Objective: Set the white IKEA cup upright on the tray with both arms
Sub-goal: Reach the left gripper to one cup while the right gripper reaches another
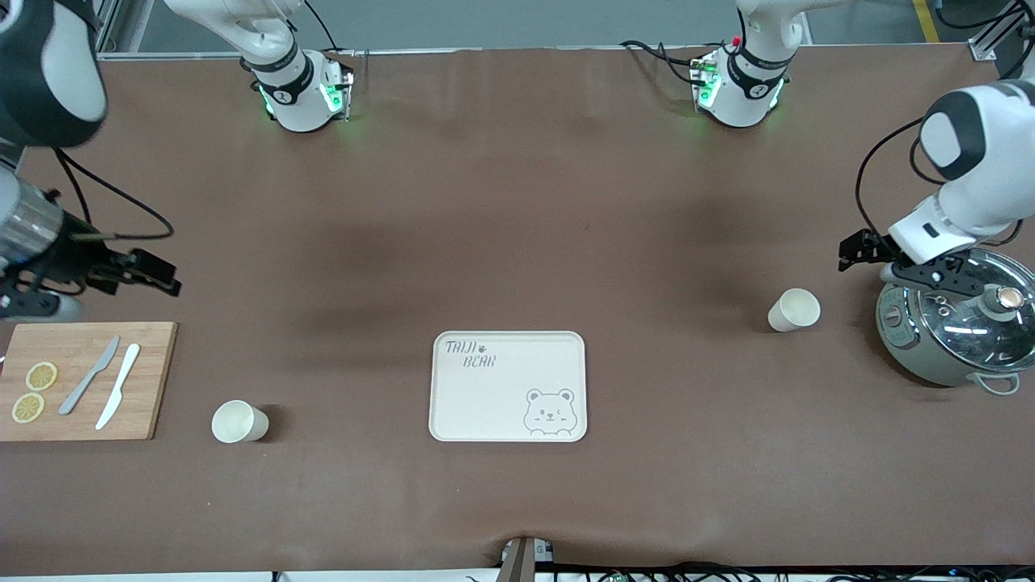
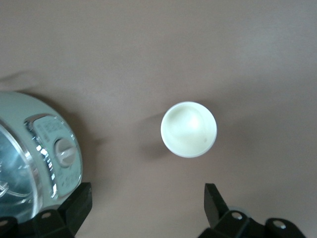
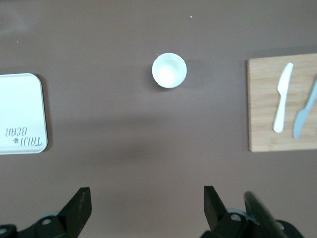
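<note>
I have two white cups standing upright on the brown table, neither on the tray [image 1: 508,386]. One cup [image 1: 794,310] sits toward the left arm's end, just beside the pale green pot [image 1: 958,323] with its glass lid; the other cup [image 1: 239,422] sits toward the right arm's end, near the wooden cutting board [image 1: 87,380] and nearer the front camera than the first. The tray lies flat between them, bear drawing up. My left gripper [image 2: 147,208] hangs over the table by the pot, fingers spread wide and holding nothing, the cup in front of it. My right gripper [image 3: 147,210] hovers over the table beside the board, also spread wide and empty. On the board I see two knives and what look like two lemon slices [image 1: 34,391].
</note>
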Available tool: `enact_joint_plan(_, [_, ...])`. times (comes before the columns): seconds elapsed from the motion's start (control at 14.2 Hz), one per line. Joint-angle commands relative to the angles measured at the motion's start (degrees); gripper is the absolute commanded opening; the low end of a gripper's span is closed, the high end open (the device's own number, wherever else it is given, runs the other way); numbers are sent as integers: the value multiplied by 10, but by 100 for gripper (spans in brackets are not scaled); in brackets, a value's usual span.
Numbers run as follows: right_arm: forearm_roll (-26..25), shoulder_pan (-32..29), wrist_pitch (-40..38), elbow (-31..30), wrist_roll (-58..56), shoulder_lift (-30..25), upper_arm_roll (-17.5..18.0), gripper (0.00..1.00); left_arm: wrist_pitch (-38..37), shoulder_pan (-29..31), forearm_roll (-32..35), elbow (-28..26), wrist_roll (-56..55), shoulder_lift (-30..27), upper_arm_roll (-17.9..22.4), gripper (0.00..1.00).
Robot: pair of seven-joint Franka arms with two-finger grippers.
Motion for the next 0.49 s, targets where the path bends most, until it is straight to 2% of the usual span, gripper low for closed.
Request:
enact_joint_plan(0.0, [2, 3, 16, 22, 1, 48, -1, 100, 70, 1, -5, 5, 9, 65, -2, 100])
enact_joint_plan(0.21, [2, 1, 62, 44, 3, 104, -1, 100, 141, -3, -4, 7, 10, 128, -3, 100])
enact_joint_plan(0.42, [2, 1, 136, 49, 3, 154, -2, 100, 173, -7, -4, 8, 3, 151, -4, 100])
